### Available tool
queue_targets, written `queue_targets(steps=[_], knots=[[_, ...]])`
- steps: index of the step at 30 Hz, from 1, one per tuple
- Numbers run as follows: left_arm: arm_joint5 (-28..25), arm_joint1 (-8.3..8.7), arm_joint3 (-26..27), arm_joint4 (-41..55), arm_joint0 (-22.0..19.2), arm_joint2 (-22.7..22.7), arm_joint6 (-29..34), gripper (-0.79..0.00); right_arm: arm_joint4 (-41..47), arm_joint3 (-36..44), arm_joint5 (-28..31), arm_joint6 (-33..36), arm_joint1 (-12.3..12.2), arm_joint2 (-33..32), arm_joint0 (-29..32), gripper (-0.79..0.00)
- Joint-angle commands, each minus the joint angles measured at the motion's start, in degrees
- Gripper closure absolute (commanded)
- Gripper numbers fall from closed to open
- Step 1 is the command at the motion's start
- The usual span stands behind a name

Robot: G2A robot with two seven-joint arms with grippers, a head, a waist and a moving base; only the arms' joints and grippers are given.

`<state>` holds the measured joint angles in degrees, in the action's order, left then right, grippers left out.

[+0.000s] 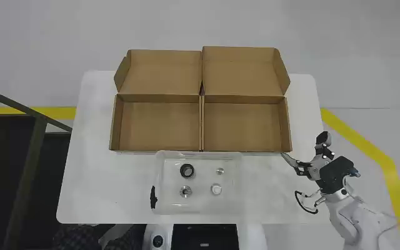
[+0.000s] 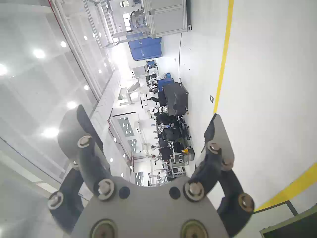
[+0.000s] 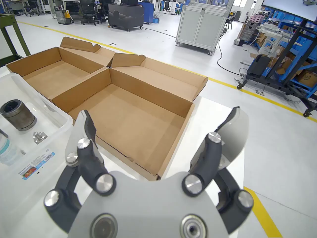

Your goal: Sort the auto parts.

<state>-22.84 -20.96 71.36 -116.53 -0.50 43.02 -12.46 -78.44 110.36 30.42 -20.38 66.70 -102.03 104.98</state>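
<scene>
A clear plastic tray sits at the table's front middle. It holds a dark ring-shaped bearing, a small metal fitting, another metal part and a white part. My right gripper hovers open and empty over the table's front right corner, to the right of the tray. In the right wrist view that gripper faces the right box, with the bearing and fitting off to the side. My left gripper is open, empty, and aimed at the room.
Two open cardboard boxes stand side by side behind the tray, the left box and the right box, lids folded back. A small black piece sits at the tray's left edge. The white table has bare room on both sides.
</scene>
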Motion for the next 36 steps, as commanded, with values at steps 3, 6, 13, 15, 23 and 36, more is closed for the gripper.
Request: queue_targets(steps=[3, 6, 13, 15, 23, 36], knots=[[0.0, 0.0, 0.0, 0.0, 0.0, 0.0, 0.0, -0.785, 0.0, 0.0, 0.0, 0.0, 0.0, 0.0, 0.0, -0.785], [0.0, 0.0, 0.0, 0.0, 0.0, 0.0, 0.0, -0.785, 0.0, 0.0, 0.0, 0.0, 0.0, 0.0, 0.0, -0.785], [0.0, 0.0, 0.0, 0.0, 0.0, 0.0, 0.0, -0.784, 0.0, 0.0, 0.0, 0.0, 0.0, 0.0, 0.0, -0.785], [0.0, 0.0, 0.0, 0.0, 0.0, 0.0, 0.0, -0.784, 0.0, 0.0, 0.0, 0.0, 0.0, 0.0, 0.0, -0.784], [0.0, 0.0, 0.0, 0.0, 0.0, 0.0, 0.0, -0.785, -2.1, 3.0, 1.4, 6.0, -0.2, 2.2, -0.9, -0.785], [0.0, 0.0, 0.0, 0.0, 0.0, 0.0, 0.0, -0.785, -4.5, 11.8, 9.8, 16.3, -0.9, 8.4, -2.2, -0.785]])
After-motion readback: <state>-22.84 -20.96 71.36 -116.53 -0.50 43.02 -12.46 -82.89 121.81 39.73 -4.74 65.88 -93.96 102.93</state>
